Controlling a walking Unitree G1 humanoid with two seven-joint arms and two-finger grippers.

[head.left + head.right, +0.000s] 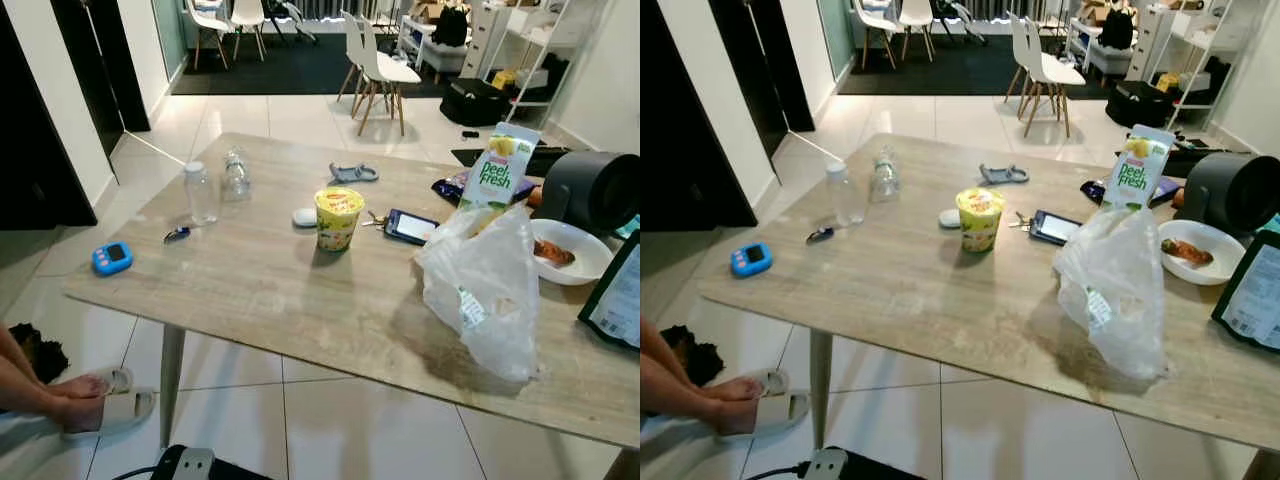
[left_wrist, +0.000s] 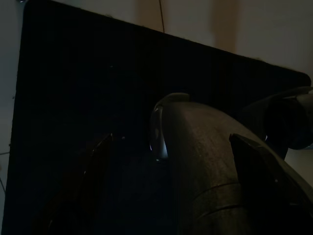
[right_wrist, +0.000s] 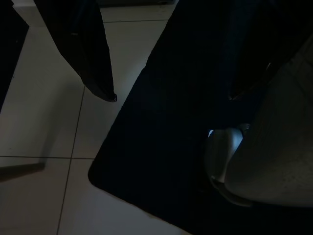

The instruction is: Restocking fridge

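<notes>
On the light wood-grain table (image 1: 280, 290), near its right edge, a green-and-white juice carton (image 1: 497, 172) is standing behind a white plastic bag (image 1: 485, 285). Right end effector (image 3: 166, 93) is hanging wide open over floor tiles; left end effector's state: cannot tell.

A matt, pale wood-grain table (image 1: 270, 290) stands on glossy white floor tiles (image 1: 330, 420). On it: a thin, crinkled translucent plastic bag (image 1: 485, 290), clear plastic bottles (image 1: 202, 192), a printed paper juice carton (image 1: 498, 170) and a smooth white bowl (image 1: 585, 262).

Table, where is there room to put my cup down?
The table is bare along the near edge, between the blue timer and the plastic bag. The right end is crowded around the juice carton, phone and bowl.
</notes>
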